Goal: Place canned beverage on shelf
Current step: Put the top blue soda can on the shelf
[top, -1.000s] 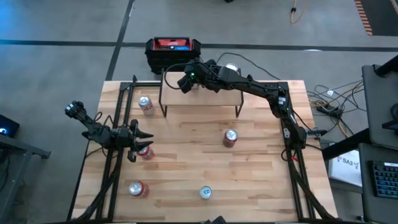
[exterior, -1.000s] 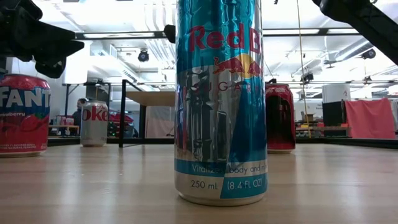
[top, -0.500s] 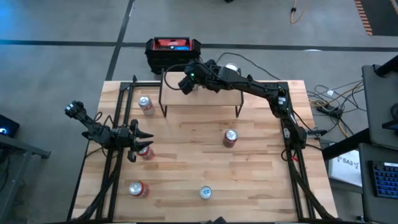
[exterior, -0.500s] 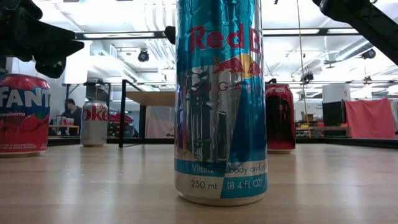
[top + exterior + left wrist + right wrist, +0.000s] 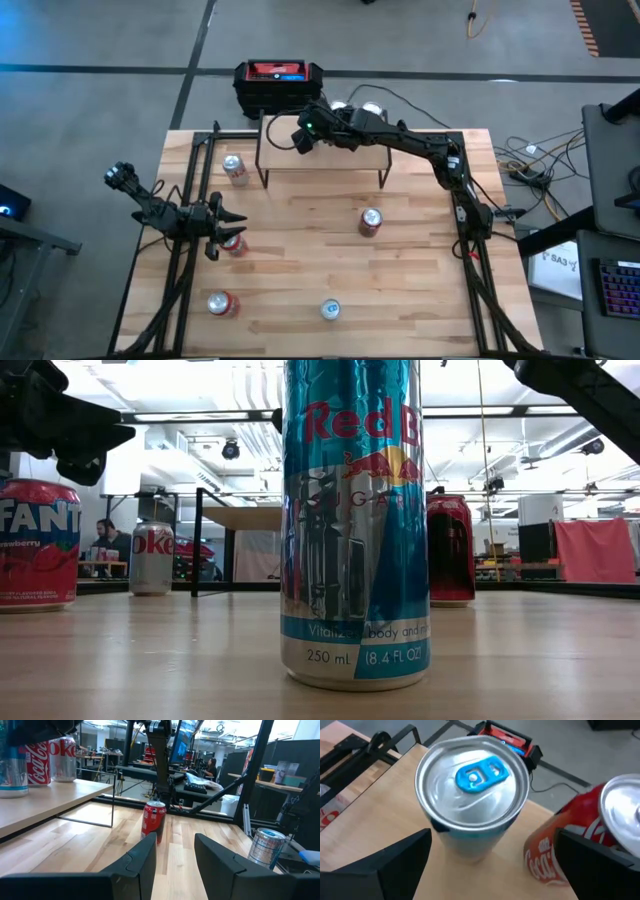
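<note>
Between the spread right tool (image 5: 492, 852) fingers, a blue-tabbed can (image 5: 472, 795) stands released on the shelf (image 5: 330, 155); retreat next, without nudging it.

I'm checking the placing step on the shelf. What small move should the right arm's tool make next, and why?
Probably lift straight up and back off. The right tool stands open around the blue-tabbed can, which stands upright on the shelf beside a Coke can, so the can appears released.
</note>
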{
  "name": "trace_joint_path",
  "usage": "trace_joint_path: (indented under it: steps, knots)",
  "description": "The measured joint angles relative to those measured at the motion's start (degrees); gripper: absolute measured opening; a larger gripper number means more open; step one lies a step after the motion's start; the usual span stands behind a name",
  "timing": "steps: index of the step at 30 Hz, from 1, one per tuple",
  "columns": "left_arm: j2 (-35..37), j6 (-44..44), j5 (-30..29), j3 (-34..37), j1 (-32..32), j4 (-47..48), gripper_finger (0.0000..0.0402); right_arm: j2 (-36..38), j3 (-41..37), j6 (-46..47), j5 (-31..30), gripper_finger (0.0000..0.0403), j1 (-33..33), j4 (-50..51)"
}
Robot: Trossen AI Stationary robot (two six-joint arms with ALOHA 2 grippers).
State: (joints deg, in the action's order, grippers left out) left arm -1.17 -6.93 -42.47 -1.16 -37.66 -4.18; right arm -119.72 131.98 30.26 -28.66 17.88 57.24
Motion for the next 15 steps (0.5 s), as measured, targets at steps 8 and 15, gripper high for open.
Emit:
trace_joint_path:
  steps: [8, 15]
  knots:
    - [0.00, 0.01, 0.02, 0.00, -0.01, 0.00, 0.0118, 0.00, -1.83, 4.07, -2.86, 0.0397, -2.16, -0.06]
    - [0.02, 0.01, 0.00, 0.01, 0.01, 0.00, 0.0118, 0.00, -3.27, 8.04, -3.43, 0.0397, -5.36, -0.03]
